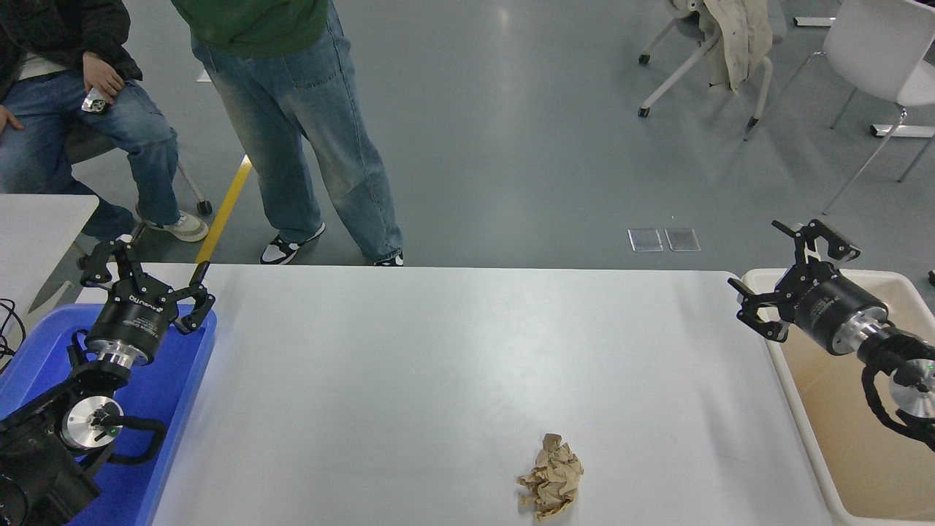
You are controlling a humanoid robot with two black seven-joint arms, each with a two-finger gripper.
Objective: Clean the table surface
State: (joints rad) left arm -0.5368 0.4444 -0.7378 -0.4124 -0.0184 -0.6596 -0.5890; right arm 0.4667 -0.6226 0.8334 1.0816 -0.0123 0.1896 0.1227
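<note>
The table surface [409, 380] is a wide white top with rounded corners. A crumpled ball of brown paper [551, 476] lies on it near the front edge, right of centre. My right gripper [774, 267] is open and empty, raised over the table's far right corner, well behind and to the right of the paper. My left gripper [146, 269] is open and empty, parked above the blue tray at the lower left.
A blue plastic tray [175, 409] sits under the left arm. A beige bin [862, 409] stands off the table's right end. A smaller white table [36, 226] is at far left. One person stands and another sits beyond the far edge.
</note>
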